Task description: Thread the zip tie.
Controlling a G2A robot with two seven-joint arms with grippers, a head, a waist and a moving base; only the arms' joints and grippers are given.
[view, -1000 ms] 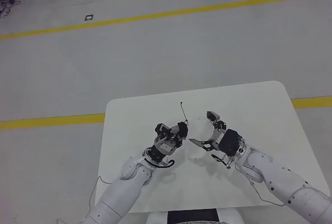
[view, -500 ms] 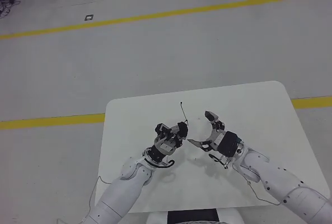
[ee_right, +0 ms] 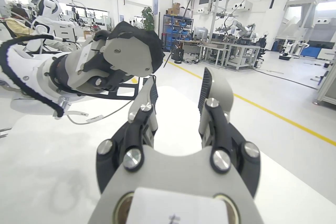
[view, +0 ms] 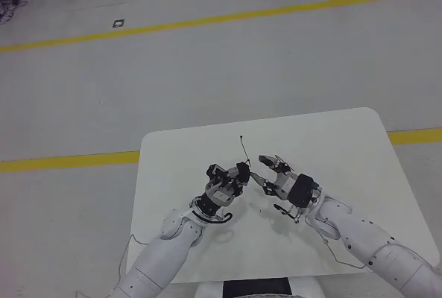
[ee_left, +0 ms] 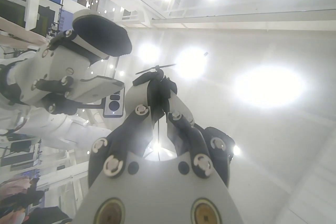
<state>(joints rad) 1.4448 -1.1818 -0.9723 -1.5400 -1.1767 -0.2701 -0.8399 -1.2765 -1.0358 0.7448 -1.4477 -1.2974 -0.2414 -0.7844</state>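
Note:
A thin black zip tie (view: pixel 244 149) sticks up and away from my left gripper (view: pixel 240 173), which is shut on its lower end above the white table (view: pixel 340 141). In the left wrist view the fingers (ee_left: pixel 157 93) pinch the tie (ee_left: pixel 157 68), whose short head end crosses just beyond the tips. My right gripper (view: pixel 264 174) is open just to the right of the left one, nothing between its fingers. In the right wrist view its gripper (ee_right: pixel 179 89) stands open beside the left gripper (ee_right: pixel 131 51), with the zip tie (ee_right: pixel 168 59) showing as a thin line past it.
The tabletop around both grippers is bare white, with rounded corners. A yellow floor line (view: pixel 57 160) runs behind the table. A cable (ee_right: pixel 31 93) loops from the left wrist close to the left gripper.
My right gripper has moved left toward the left gripper and its fingers have narrowed. The left gripper and zip tie have held still.

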